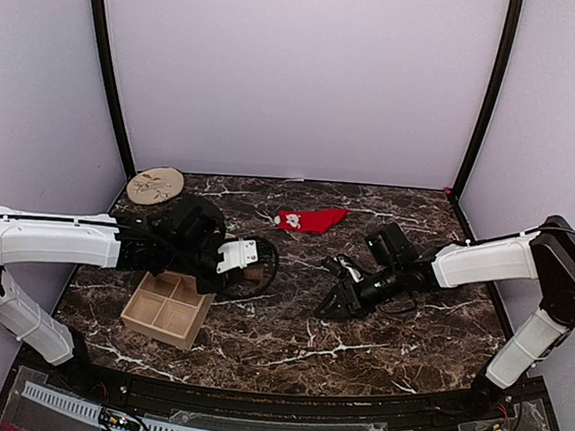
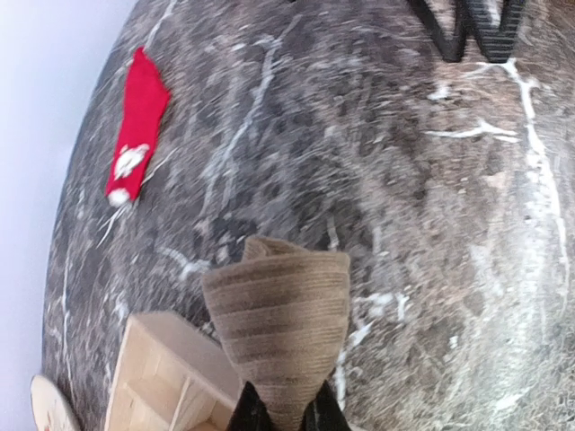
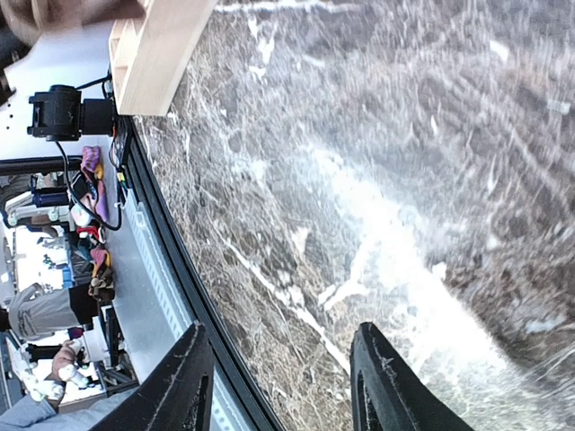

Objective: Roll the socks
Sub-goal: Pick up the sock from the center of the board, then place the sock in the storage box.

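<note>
The tan-brown sock [image 2: 278,332] is rolled into a stubby cone. My left gripper [image 2: 283,417] is shut on its narrow end and holds it over the marble table beside the wooden tray's corner. In the top view my left gripper [image 1: 252,265] is just right of the tray, and the tan sock is mostly hidden by it. The red sock [image 1: 310,220] with its white patch lies flat at the back centre; it also shows in the left wrist view [image 2: 135,126]. My right gripper [image 1: 339,303] is open and empty, low over bare table right of centre, its fingers [image 3: 184,377] spread about halfway.
A wooden compartment tray [image 1: 167,311] stands at the front left; its corner shows in the left wrist view [image 2: 153,377] and the right wrist view [image 3: 157,54]. A round tan disc [image 1: 155,185] lies at the back left. The table's front edge [image 3: 171,260] runs close to my right gripper.
</note>
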You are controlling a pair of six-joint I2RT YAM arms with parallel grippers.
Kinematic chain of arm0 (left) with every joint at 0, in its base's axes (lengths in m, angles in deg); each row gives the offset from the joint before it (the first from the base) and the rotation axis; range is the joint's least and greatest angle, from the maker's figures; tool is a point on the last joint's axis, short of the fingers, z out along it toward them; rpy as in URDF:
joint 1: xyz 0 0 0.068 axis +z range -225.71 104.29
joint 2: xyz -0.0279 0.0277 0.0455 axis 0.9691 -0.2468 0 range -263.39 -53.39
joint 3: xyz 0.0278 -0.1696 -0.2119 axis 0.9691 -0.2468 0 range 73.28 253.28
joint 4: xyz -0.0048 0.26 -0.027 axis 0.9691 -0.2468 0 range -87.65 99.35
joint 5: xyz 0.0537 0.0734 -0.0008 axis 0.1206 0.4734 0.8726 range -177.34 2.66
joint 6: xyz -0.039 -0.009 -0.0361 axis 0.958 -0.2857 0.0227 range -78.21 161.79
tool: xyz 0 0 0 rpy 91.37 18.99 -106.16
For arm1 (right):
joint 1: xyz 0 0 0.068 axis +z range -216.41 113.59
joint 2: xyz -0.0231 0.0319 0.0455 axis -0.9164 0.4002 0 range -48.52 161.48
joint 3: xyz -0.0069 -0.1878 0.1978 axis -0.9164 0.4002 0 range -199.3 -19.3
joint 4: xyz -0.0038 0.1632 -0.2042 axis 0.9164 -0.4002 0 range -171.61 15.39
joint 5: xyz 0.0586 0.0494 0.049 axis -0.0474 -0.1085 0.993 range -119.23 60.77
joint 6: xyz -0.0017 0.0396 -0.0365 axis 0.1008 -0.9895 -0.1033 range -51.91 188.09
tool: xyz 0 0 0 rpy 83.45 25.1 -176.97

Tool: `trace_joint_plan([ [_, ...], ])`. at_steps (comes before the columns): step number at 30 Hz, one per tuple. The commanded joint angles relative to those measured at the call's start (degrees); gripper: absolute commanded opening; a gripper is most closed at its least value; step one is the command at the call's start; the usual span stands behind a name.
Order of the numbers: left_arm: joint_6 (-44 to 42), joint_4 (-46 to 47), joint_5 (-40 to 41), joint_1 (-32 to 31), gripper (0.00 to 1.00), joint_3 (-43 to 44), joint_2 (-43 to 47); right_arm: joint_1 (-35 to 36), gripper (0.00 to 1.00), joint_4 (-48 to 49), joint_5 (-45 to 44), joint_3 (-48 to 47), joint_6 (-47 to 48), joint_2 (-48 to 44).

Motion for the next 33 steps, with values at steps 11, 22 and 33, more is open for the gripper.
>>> trace_joint_plan([
  [11,37.1,-13.4,26.7,5.1,0.00,-0.6,6.7,-0.2,0.49,0.4,-1.0,-7.2,2.3,4.4],
  [22,59.5,-28.1,33.4,7.1,0.00,3.0,2.9,-0.2,0.50,-0.3,0.2,-8.8,3.6,5.4],
  [33,83.1,-32.8,31.9,9.7,0.00,-3.8,6.7,0.0,0.50,-0.6,1.4,-9.0,4.6,5.6],
])
